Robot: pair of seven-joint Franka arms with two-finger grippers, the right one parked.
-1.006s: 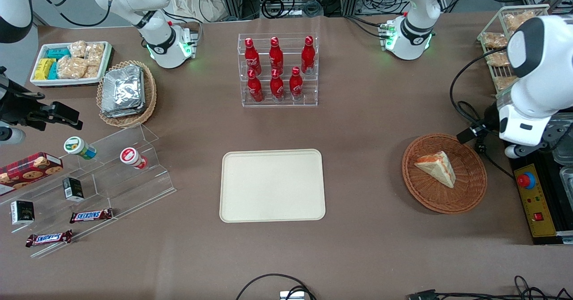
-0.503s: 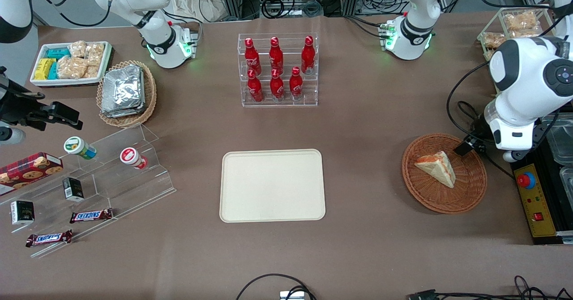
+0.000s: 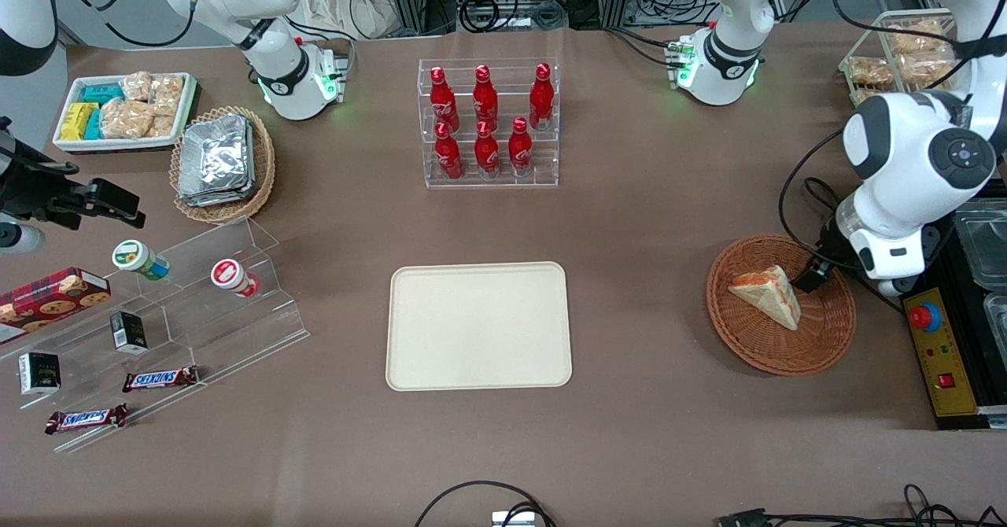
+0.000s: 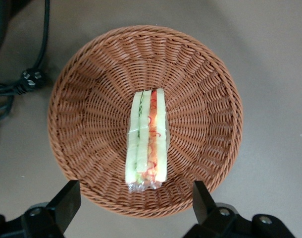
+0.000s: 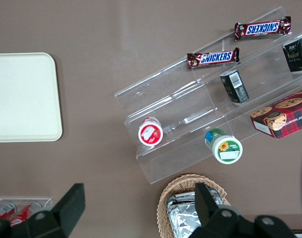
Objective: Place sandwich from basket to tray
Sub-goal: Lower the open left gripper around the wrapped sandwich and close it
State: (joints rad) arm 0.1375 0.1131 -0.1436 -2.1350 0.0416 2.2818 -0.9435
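- I read this as the approach step: nothing is gripped yet, and the sandwich (image 4: 147, 144) lies in the basket (image 4: 81, 99), around its middle.
- My gripper (image 4: 135, 208) hangs above the basket. Its fingers (image 4: 67, 198) are spread wide with nothing between them.
- In the wrist view the fingers straddle the wedge's width, with the striped filling edge facing up.
- In the front view the sandwich (image 3: 767, 295) is a pale wedge, and the gripper (image 3: 814, 275) sits just beside its thick end.
- The tray (image 3: 478, 326) lies well apart from the basket (image 3: 780, 304), toward the parked arm's end of the table. It is bare.
- Next, I judge, I need to centre over the wedge, lower into the basket, then close on the bread faces gently. The wrapping looks slippery and the bread soft.
- After that comes a lift high enough to clear the rim, then a carry to the tray.
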